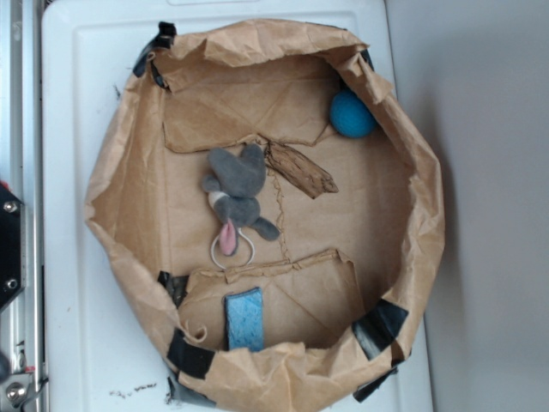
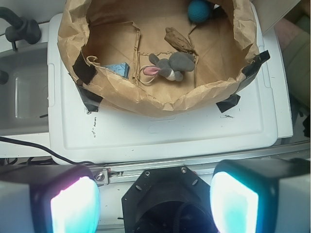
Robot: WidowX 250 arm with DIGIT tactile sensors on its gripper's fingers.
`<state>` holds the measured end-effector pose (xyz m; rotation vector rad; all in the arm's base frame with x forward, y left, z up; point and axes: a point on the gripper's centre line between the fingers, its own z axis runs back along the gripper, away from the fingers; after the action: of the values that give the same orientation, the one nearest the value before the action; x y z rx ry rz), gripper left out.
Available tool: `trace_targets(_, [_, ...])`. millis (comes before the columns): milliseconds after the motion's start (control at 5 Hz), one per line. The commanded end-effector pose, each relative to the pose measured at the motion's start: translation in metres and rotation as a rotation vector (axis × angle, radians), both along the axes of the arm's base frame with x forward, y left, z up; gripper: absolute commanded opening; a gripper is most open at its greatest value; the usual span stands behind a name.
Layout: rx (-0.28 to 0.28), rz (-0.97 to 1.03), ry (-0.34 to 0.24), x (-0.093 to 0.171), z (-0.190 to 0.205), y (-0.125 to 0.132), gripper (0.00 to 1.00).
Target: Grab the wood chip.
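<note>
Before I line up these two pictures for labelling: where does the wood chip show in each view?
Exterior: the wood chip lies just above centre, right of the grey plush bunny.
Wrist: the wood chip lies near the top, just above the bunny.
Shared landmark: the blue ball by the paper wall.

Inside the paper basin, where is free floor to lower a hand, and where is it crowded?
Free: the floor right of the wood chip, below the blue ball, up to the basin wall. Crowded: the middle, where the plush bunny touches the chip.
</note>
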<state>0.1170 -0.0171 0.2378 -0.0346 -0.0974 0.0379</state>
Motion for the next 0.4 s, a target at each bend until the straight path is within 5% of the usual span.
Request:
trace_targets(0, [0.000,0.000,0.000,0.000,0.000,0.000,1.00])
trace_targets(200, [0.032,0.229,0.010,0.042,0.004,0.023,1.00])
